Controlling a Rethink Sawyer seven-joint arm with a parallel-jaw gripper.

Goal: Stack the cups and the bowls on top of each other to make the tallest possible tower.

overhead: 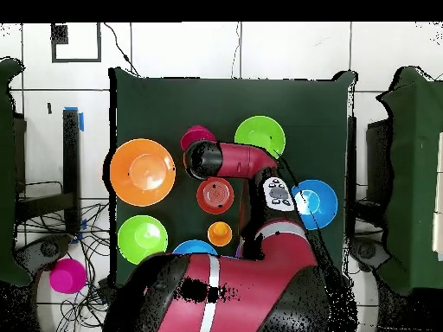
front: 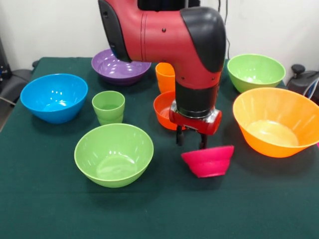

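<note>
Front view: the pincer (front: 190,140) hangs from the red and black arm (front: 169,35), pointing straight down at the green-covered desk (front: 45,199). Its two dark fingertips (front: 179,139) stand slightly apart with nothing between them, so the pincer is open and empty. Directly below and a little to the picture's right of the tips lies the small magenta bowl (front: 208,161); it sits tilted, its rim facing up and toward the pincer, its axis leaning off the vertical. Just behind the pincer, partly hidden by the wrist, is the small orange-red bowl (front: 162,109), mouth up, and behind that stands the orange cup (front: 165,76), upright with its long axis vertical. Left of the pincer in this picture, the light green cup (front: 108,106) also stands upright, mouth up. Nearer the camera on that side rests a light green bowl (front: 113,154); farther left is a blue bowl (front: 54,97). The purple bowl (front: 119,67) lies behind the arm. On the right sit the large orange bowl (front: 276,121) and, behind it, a second light green bowl (front: 255,71). All bowls open upward.
</note>
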